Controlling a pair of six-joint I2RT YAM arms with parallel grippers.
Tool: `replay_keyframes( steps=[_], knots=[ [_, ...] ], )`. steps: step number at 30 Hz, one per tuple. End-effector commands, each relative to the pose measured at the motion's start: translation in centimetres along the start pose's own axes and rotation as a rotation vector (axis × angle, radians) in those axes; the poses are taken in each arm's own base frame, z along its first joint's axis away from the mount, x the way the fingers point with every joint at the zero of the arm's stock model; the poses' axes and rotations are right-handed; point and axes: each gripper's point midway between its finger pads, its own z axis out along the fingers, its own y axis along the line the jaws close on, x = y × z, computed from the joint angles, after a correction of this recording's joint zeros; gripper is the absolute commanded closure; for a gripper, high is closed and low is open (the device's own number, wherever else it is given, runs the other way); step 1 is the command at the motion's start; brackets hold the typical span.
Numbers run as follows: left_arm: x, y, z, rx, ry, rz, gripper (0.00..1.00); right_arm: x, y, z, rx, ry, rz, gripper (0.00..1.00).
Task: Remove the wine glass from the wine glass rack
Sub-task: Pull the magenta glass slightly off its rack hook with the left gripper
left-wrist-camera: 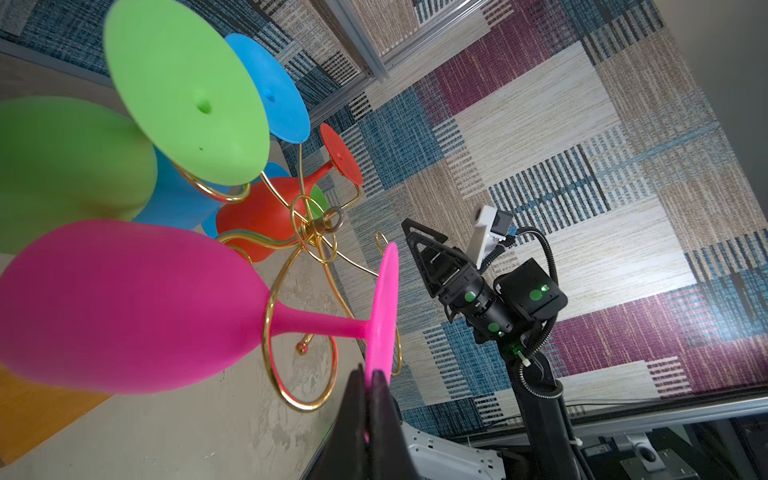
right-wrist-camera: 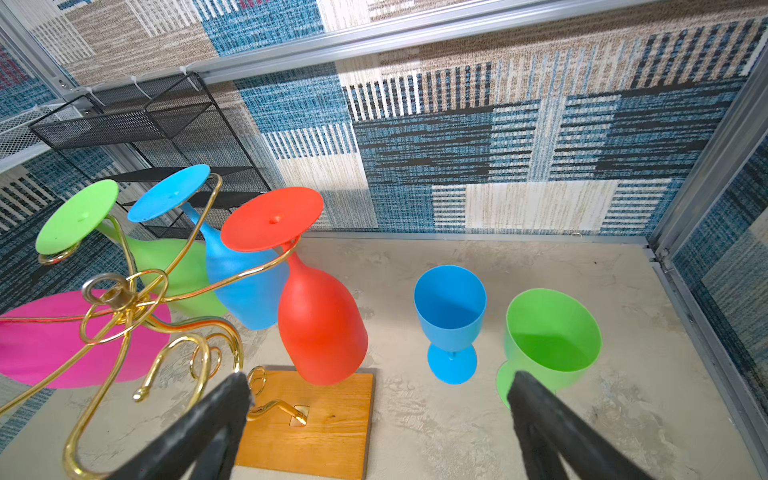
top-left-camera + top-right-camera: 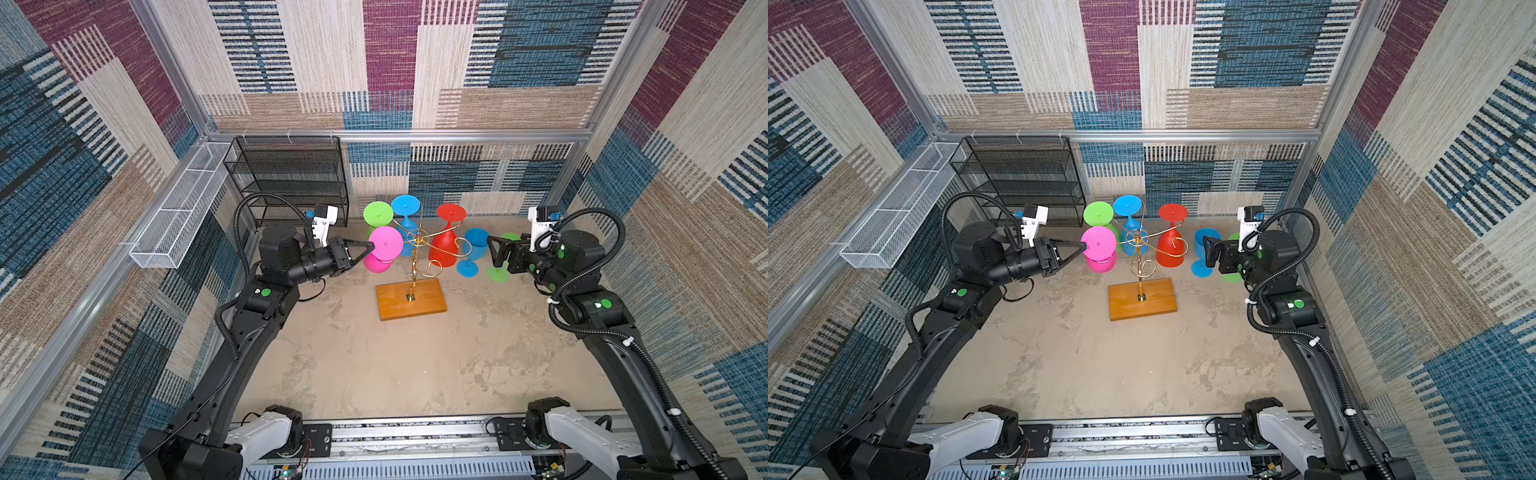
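Patchwork carpet walls close in a mottled beige bench point(image 3: 374, 374), where the wine glass rack point(image 3: 412, 300) stands near the middle with 4 glasses hanging upside down from its gold scroll arms. The left gripper point(image 1: 369, 380) is clamped on the edge of the foot disc of the pink wine glass point(image 3: 385, 243), whose stem sits inside its wire loop, so the step in hand looks like the grasp before the pull. The right gripper point(image 3: 493, 251) hangs wide apart and empty near 2 upright glasses on the bench, a standing blue glass point(image 2: 451, 307) and a standing green glass point(image 2: 552, 332). Next, I judge, the foot must slide outward along the arm's open end, level and slow, without swinging the bowl into the hanging green glass point(image 1: 187, 95) or tipping the rack.
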Motion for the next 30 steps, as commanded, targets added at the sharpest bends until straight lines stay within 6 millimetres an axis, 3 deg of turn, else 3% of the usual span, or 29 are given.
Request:
replay_keyframes(
  steps=[1,17,30],
  knots=[
    [-0.2,-1.3,0.1,0.050,0.009,0.026,1.00,-0.9,0.4,0.0,-0.016,-0.035,0.006,0.01],
    [1.9,-2.1,1.4,0.110,0.117,0.029,1.00,-0.9,0.4,-0.1,-0.016,-0.037,0.010,0.01],
    [3.4,-2.3,0.8,0.099,0.196,0.053,1.00,-1.1,0.4,0.0,-0.021,-0.039,0.012,0.01]
  ],
)
